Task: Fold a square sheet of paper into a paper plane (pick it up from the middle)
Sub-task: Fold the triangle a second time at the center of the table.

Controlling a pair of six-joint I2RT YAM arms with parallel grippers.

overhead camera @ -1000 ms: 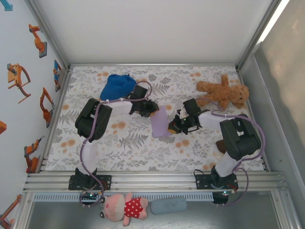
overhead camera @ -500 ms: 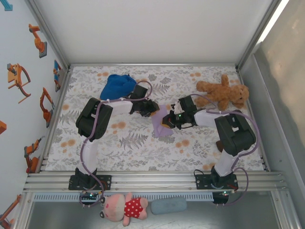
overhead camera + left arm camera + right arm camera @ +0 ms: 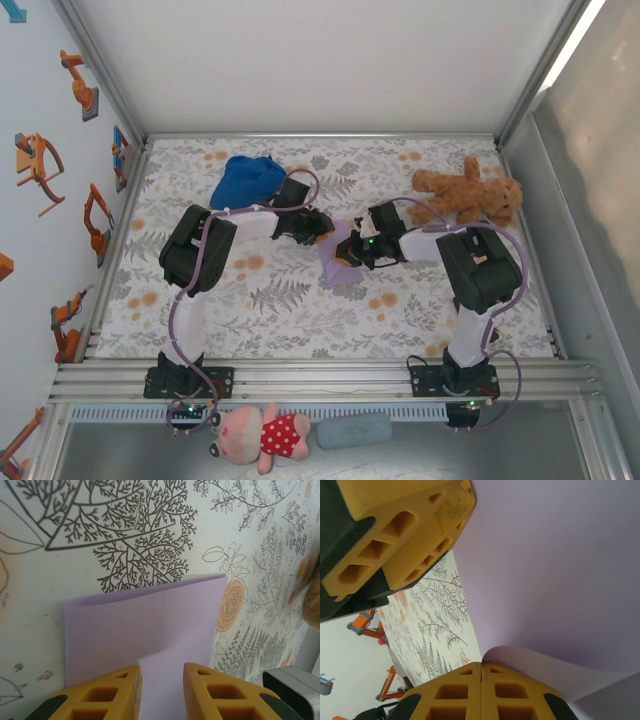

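The right gripper (image 3: 352, 250) is moving in from the sheet's right side. A second ago it was sitting just off the right edge of the lavender sheet (image 3: 338, 265); now it is hanging over the paper itself, with its arm reaching further toward the middle of the worktop (image 3: 280, 300). In its wrist view the two jaws are pressing flat together, and a layer of the lavender sheet (image 3: 545, 570) is curling up from right at the fingertips. It looks as if the right gripper (image 3: 481, 666) is pinching that edge and peeling it upward.

The left gripper (image 3: 322, 228) is staying put at the sheet's far left corner, just as it was a second ago. Its jaws are standing narrowly apart over the near edge of the paper (image 3: 145, 620), which is lying flat, already doubled over, on the floral worktop. Whether it is actually pressing the paper down I cannot tell.

The sheet is lying mid-worktop between the two grippers, well apart from the blue cap (image 3: 245, 180) and the teddy bear (image 3: 465, 195). My reading is that another fold is beginning, with one arm anchoring and the other lifting a flap. The plane is still far from formed.
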